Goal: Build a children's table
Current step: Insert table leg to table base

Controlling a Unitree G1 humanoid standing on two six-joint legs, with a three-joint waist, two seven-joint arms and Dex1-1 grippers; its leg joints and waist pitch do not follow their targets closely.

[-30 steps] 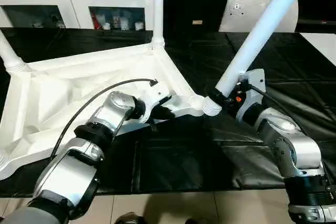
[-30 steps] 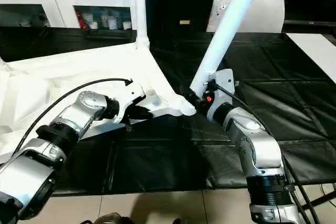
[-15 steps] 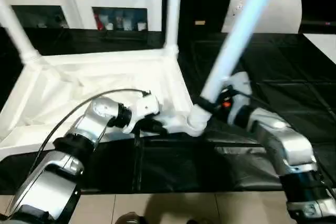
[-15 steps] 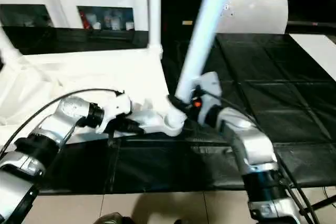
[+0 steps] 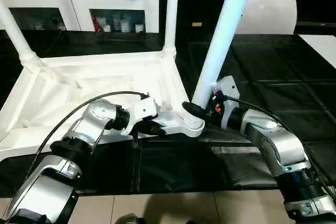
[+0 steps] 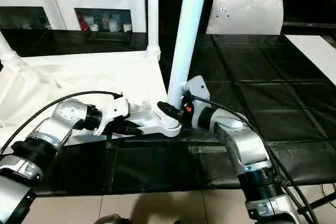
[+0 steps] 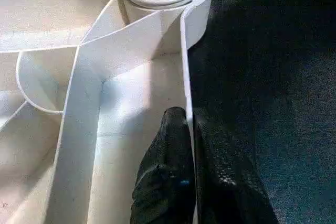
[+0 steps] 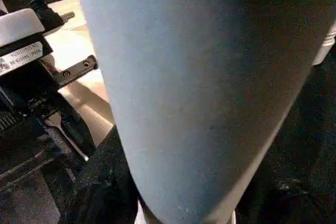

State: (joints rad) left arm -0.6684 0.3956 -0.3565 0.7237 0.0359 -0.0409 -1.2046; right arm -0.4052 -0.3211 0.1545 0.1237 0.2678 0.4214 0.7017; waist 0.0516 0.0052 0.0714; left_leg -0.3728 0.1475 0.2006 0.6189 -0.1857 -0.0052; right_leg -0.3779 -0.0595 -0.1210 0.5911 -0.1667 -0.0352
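**Leg at near corner socket, held by right arm; tabletop rim pinched by left**

The white plastic rectangular tabletop (image 5: pixel 100 85) lies upside down, ribbed underside up, on the black mat (image 5: pixel 273 72). The right end effector (image 5: pixel 202 111) grips the lower end of a long white tapered round leg (image 5: pixel 223 35), its black fingers closed around the shaft just above the ribbed base. That base sits at the near corner socket (image 5: pixel 191 124) of the tabletop. The leg's long axis rises steeply from the socket and leans slightly to the right and away from the robot; seating it squarely appears to depend on bringing that axis upright over the socket. The right arm is the one at the leg.

The left end effector (image 7: pixel 190 145) is narrow, its 2 fingers pinched on the thin near rim of the tabletop, just beside the same socket, judged to be steadying it.

Count: 1 tabletop; 3 legs in view, namely the held one, 1 standing at the far corner (image 5: pixel 171 9) and 1 at the left corner (image 5: pixel 16 35). A white cabinet (image 5: pixel 79 1) and a white pillow-like slab (image 5: pixel 270 14) stand beyond.
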